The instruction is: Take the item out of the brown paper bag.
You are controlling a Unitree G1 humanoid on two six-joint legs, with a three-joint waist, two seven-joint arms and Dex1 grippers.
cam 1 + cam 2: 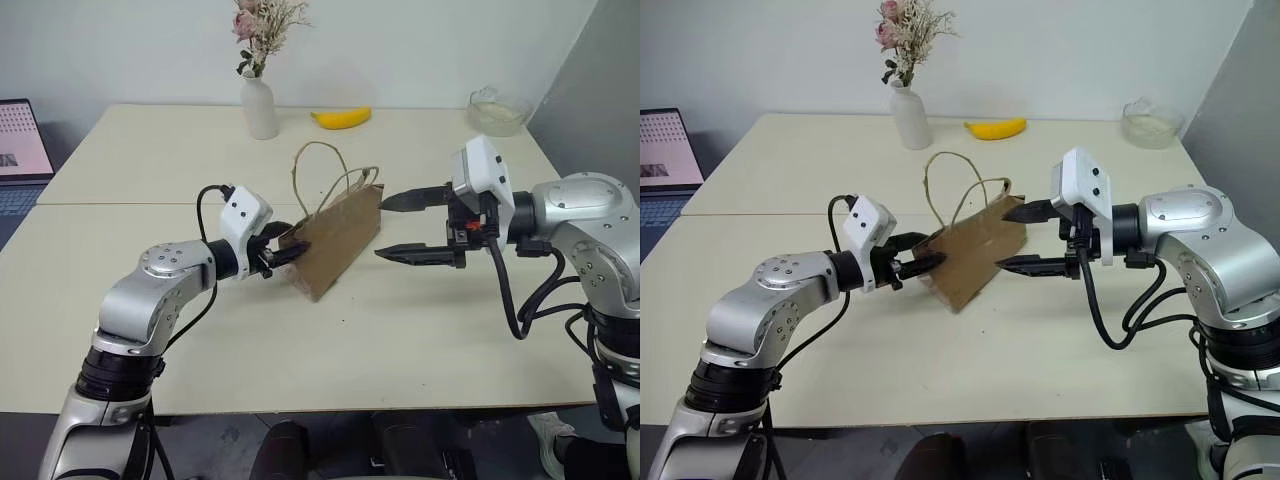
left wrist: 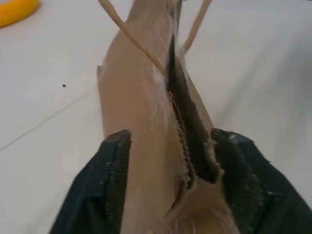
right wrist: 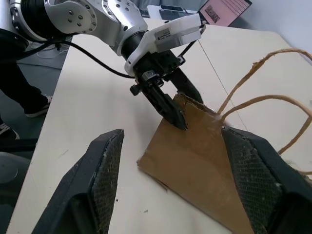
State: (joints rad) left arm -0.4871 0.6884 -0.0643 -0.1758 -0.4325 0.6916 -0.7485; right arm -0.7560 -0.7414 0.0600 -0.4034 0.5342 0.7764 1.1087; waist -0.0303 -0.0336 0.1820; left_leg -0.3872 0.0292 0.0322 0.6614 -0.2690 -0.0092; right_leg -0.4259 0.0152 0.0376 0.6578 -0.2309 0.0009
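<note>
The brown paper bag (image 1: 335, 240) lies tilted on the table (image 1: 400, 340), its twine handles (image 1: 318, 170) looping upward. My left gripper (image 1: 293, 250) is closing on the bag's left end; the left wrist view has creased paper (image 2: 141, 97) filling the gap between both fingers. My right gripper (image 1: 383, 228) is open at the bag's right end, one fingertip by the top corner and the other lower, beside the bag's side. From the right wrist, its own fingers frame the bag (image 3: 195, 156) and the left gripper (image 3: 178, 114) closing on a corner. The item is hidden.
At the back of the table stand a white vase with dried flowers (image 1: 260, 105), a banana (image 1: 341, 118) and a glass bowl (image 1: 497, 110). A laptop (image 1: 20, 140) sits off the table's left side.
</note>
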